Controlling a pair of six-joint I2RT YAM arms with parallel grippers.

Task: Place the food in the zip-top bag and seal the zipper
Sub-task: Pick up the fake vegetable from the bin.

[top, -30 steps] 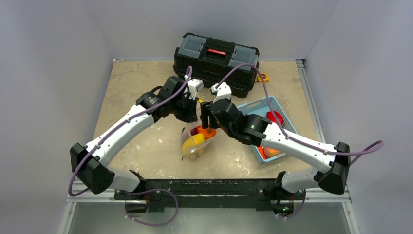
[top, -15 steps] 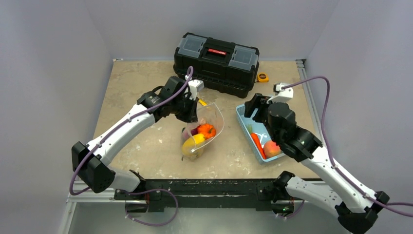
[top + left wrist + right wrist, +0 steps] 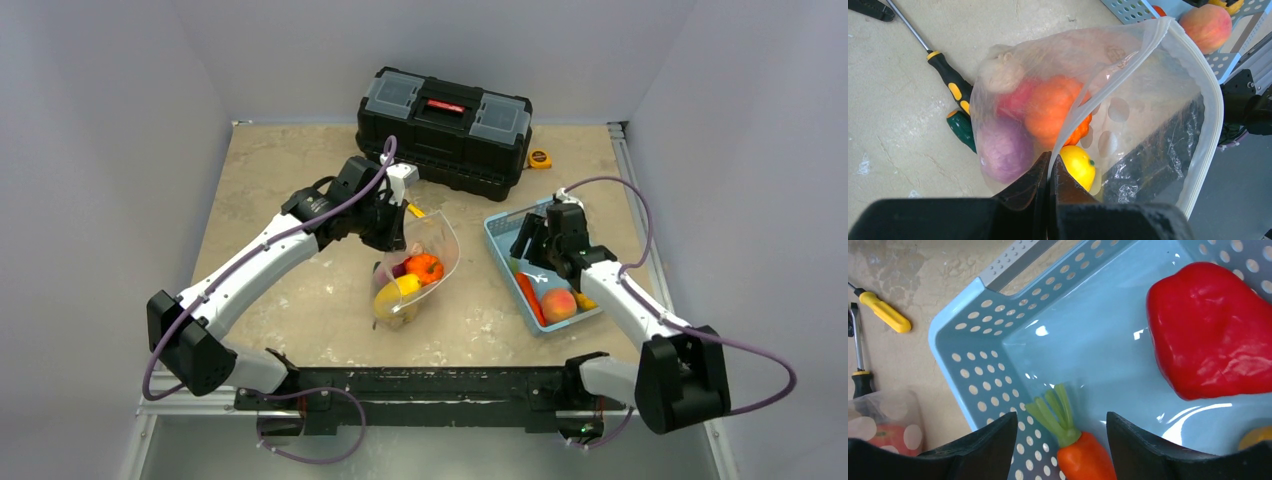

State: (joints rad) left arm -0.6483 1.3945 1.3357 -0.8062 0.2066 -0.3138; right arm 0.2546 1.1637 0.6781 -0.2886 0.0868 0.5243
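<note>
While L gripper (image 3: 1049,161) pinches bag (image 3: 1158,75), R gripper (image 3: 1062,420) parted over carrot (image 3: 1084,456)

The clear dotted plastic bag (image 3: 440,250) lies left of the light blue plastic basket (image 3: 492,232). A black plastic toolbox (image 3: 445,118) stands behind both.

We record a robotics lab test cell: bare walls (image 3: 100,150) boxing a stained table (image 3: 270,180), a black mounting rail (image 3: 430,385), a toolbox (image 3: 445,125).

Table (image 3: 260,170) holds toolbox (image 3: 445,117), blue basket (image 3: 492,235), zip-top bag (image 3: 440,245), 3 screwdrivers (image 3: 950,82).
</note>
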